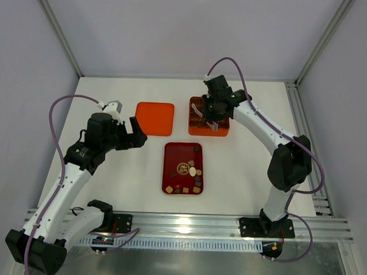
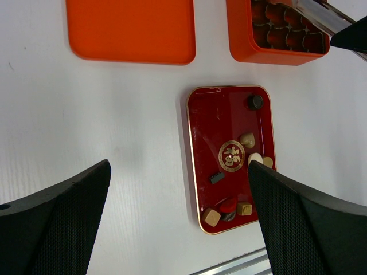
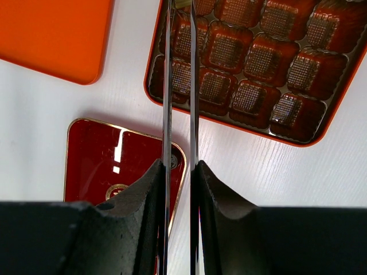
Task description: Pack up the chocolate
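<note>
Several small chocolate pieces (image 1: pixel 193 174), dark brown, tan and cream, lie on the dark red flat tray (image 1: pixel 170 164). In the left wrist view they include a dark round one (image 2: pixel 254 102), a tan one (image 2: pixel 247 139) and a tan square one (image 2: pixel 211 216). My right gripper (image 1: pixel 210 114) is over the orange grid box (image 1: pixel 221 130), shut on metal tongs (image 3: pixel 167 86). The tong tips reach the box's far-left compartments; what they hold is hidden. My left gripper (image 1: pixel 141 134) is open and empty, hovering left of the tray (image 2: pixel 206 114).
The flat orange lid (image 1: pixel 155 118) lies left of the box and behind the tray; it also shows in the left wrist view (image 2: pixel 131 28). The box's compartments in the right wrist view look empty. A metal rail (image 1: pixel 186 223) runs along the near table edge.
</note>
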Available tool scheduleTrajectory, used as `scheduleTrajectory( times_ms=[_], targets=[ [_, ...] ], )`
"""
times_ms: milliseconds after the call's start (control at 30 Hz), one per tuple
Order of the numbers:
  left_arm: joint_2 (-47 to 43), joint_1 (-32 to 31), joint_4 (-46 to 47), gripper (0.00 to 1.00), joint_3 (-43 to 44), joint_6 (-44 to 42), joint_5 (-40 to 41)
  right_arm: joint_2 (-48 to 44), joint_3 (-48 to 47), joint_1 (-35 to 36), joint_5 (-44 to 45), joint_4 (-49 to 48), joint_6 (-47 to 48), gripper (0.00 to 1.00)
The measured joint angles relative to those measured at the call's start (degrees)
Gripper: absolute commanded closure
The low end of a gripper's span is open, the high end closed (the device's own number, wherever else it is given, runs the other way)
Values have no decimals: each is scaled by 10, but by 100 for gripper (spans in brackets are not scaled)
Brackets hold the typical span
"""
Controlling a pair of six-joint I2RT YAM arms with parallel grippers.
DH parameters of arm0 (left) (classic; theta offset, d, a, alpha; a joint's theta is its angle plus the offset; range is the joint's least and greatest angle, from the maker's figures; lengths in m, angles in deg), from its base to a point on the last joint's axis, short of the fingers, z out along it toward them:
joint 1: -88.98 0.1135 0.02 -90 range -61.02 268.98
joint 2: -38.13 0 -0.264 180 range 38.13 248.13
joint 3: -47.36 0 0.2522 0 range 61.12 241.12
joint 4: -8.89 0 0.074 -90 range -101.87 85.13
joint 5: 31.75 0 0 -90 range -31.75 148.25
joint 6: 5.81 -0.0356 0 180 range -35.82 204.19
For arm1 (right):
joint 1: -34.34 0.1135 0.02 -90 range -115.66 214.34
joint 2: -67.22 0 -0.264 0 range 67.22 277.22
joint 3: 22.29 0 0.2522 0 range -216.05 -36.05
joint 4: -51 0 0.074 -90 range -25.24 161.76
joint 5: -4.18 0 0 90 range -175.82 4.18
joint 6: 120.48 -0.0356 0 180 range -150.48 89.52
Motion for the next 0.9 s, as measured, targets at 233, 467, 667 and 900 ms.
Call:
scheduleTrajectory(
  times_ms=[233,467,667,900],
  targets=[
    [0,0,0,0,0,0,0,6,0,0,0,0,0,63],
    [0,0,0,0,0,0,0,7,-1,0,0,0,2,57],
    [0,0,0,0,0,0,0,5,-9,0,-1,8,2,57],
    [0,0,0,0,0,0,0,-115,61,4,-34,27,3,58]
  ],
)
